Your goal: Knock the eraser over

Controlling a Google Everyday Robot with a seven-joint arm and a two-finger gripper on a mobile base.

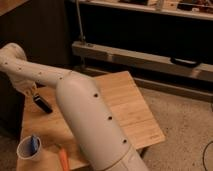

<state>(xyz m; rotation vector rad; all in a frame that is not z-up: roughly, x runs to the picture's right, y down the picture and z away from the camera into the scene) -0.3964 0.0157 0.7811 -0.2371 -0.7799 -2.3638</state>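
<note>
Black eraser (43,104) already leans over on the wooden table (120,107), just below the end effector (29,90); whether that's open, I cannot tell.

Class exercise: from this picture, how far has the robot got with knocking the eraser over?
Looks done: the eraser is tilted, lying along the wooden table rather than standing upright. In hand: the gripper sits right by the eraser's upper end at the table's far left. Left: little, perhaps only pulling the arm away. The cup and carrot stand apart.
</note>
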